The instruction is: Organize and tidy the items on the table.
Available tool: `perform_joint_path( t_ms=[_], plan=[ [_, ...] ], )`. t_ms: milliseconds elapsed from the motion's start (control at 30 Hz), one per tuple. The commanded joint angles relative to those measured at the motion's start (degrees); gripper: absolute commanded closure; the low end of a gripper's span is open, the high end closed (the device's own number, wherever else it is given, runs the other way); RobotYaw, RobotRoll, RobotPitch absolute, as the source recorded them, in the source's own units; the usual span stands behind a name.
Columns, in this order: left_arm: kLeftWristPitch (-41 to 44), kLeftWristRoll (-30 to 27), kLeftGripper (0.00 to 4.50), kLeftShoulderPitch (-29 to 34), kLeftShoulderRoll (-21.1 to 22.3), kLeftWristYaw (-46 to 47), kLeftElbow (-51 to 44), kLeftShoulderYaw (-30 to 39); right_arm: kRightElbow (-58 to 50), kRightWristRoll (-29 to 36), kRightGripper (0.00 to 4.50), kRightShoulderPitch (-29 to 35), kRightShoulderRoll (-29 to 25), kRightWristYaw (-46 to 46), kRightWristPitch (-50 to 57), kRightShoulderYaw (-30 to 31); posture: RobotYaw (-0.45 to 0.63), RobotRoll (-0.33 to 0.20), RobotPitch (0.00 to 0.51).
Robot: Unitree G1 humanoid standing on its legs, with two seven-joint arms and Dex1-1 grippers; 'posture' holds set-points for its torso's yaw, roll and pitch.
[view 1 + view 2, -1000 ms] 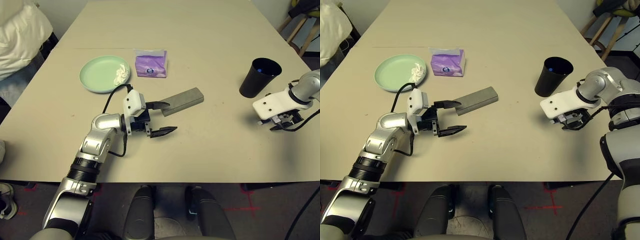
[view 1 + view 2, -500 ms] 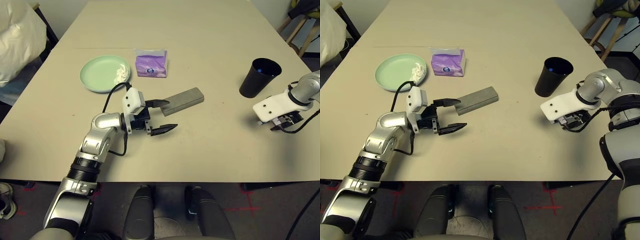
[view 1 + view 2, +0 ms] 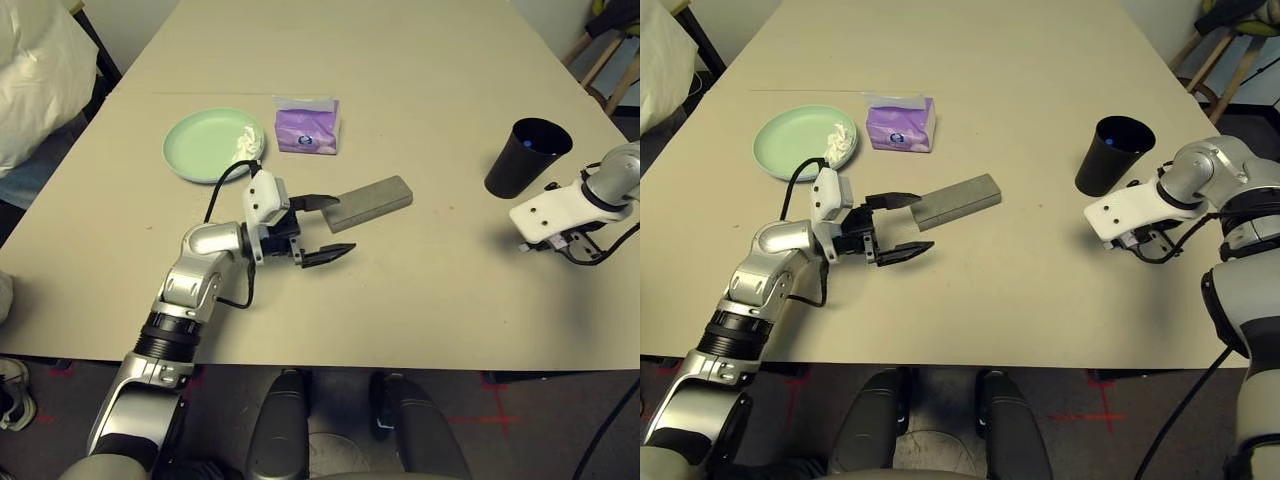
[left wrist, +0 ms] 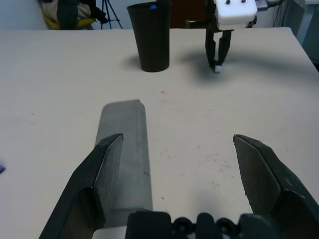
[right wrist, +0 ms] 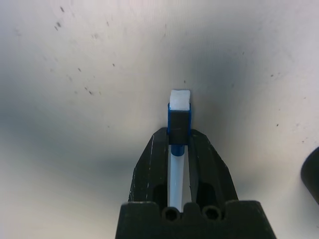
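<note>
since the earlier frame the right claw (image 5: 178, 137) has closed on the blue-white stick (image 5: 179, 113), just beside the black cup (image 3: 527, 156). left claw (image 4: 178, 167) gapes wide, one finger hovering near the glasses case (image 4: 124, 158) on the worktop (image 3: 420, 60). stick secured; cup drop likely next.

plate: pale green round plate (image 3: 205, 146), flat on the beige table (image 3: 400, 60)
tissue: white crumpled tissue (image 3: 250, 143) on plate's rim
glasses case: grey-brown oblong glasses case (image 3: 372, 202), lying mid-table
cup: black cup (image 3: 522, 157), upright
stick: small blue-white stick (image 5: 179, 115), pinched between black fingers
</note>
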Motion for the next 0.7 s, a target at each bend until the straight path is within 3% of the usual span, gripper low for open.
perform_joint_path(
  t_ms=[33, 167, 333, 500, 700],
  plan=[
    [-1.1, 0.5, 0.00, -0.9, -0.2, -1.3, 1.9, -0.6, 0.5, 6.4, 4.10, -1.9, -0.3, 8.6, 7.1, -5.1, 0.20, 0.000, 0.146],
    [-1.7, 0.3, 0.00, -2.7, -0.3, -2.2, 3.9, -0.3, -0.9, 16.3, 4.10, -6.2, 0.8, 10.1, 16.6, -8.8, 0.18, 0.000, 0.133],
    [-2.3, 0.2, 0.00, -3.8, -0.4, -2.6, 5.6, 0.1, -5.8, 27.9, 4.10, -6.6, 1.2, 10.1, 27.1, -12.0, 0.17, 0.000, 0.122],
    [-2.1, -0.3, 0.00, -5.1, -0.3, -2.5, 6.8, 1.1, -13.1, 37.6, 4.10, -2.2, 0.2, 10.1, 36.1, -14.7, 0.16, 0.000, 0.104],
    [-2.4, -1.1, 0.00, -7.4, -1.0, -2.5, 8.3, 2.5, -21.8, 46.7, 4.10, 5.5, 2.2, 5.7, 47.4, -26.1, 0.14, 0.000, 0.091]
  ],
)
